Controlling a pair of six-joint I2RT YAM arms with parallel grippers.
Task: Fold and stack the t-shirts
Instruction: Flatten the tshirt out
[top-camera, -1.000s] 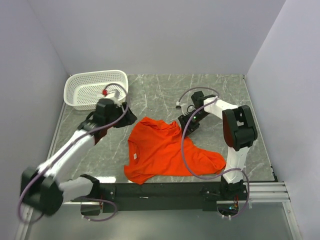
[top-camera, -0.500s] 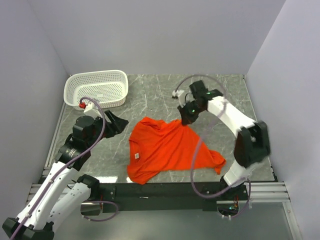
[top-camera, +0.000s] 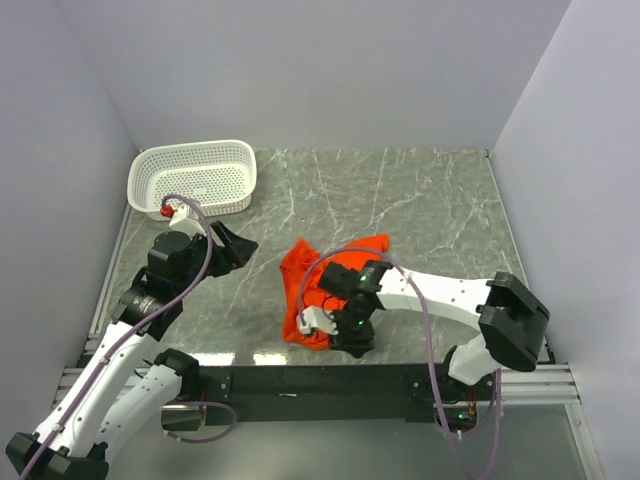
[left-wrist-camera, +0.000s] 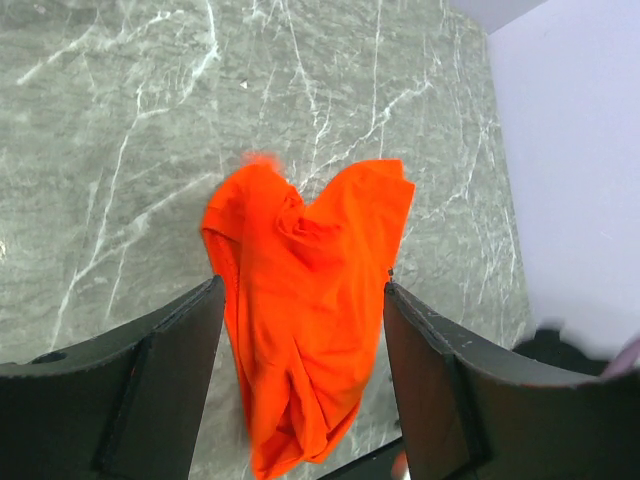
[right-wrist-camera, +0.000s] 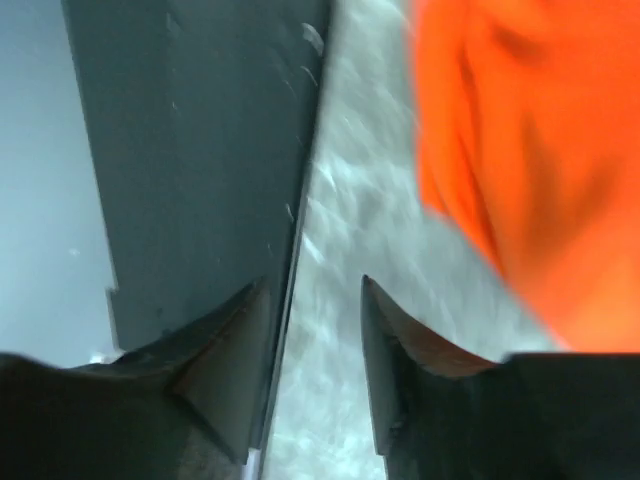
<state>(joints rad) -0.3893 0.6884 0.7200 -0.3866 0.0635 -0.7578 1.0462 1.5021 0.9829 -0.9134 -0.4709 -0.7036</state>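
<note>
The orange-red t-shirt (top-camera: 315, 275) lies bunched in a narrow heap at the middle of the table; it also shows in the left wrist view (left-wrist-camera: 300, 290) and at the upper right of the right wrist view (right-wrist-camera: 530, 150). My left gripper (top-camera: 236, 246) is open and empty, hovering left of the shirt; its fingers (left-wrist-camera: 150, 380) frame the cloth from above without touching it. My right gripper (top-camera: 354, 336) is low at the shirt's near end by the table's front edge. Its jaws stand apart with only bare table between them (right-wrist-camera: 315, 350).
A white perforated basket (top-camera: 192, 178) stands at the far left corner. The dark front rail (right-wrist-camera: 200, 150) runs along the table's near edge right beside my right gripper. Walls enclose the table on three sides.
My right arm has swung from the far middle to the near front edge, and the spread shirt has been pulled into a bunched heap. My left arm drew back earlier and now holds still.
</note>
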